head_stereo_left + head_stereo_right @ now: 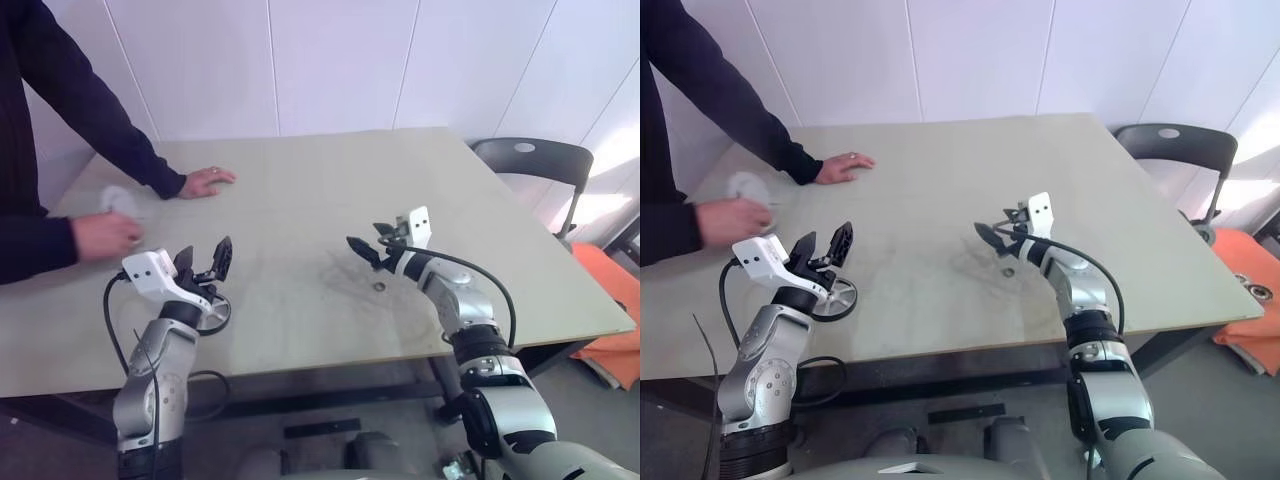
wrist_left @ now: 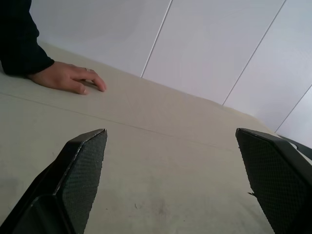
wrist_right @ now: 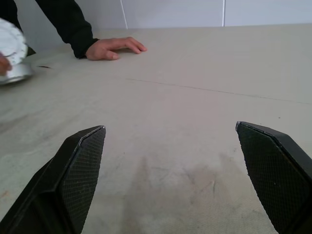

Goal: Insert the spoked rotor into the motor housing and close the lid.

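Over the surface (image 1: 300,200) both my grippers hover spread and empty, left gripper (image 1: 205,262), right gripper (image 1: 375,243), waiting. At ten o'clock a person's hand (image 1: 105,235) handles a pale round part (image 3: 12,48), probably the lid, likely staging it.

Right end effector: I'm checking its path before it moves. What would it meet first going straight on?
Nothing near: the open right end effector faces bare table. Farther along lies the person's flat hand, though depth is unclear.

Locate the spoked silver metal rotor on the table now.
The spoked silver metal rotor lies on the beige table near its front edge on the robot's left, just under the open left gripper.
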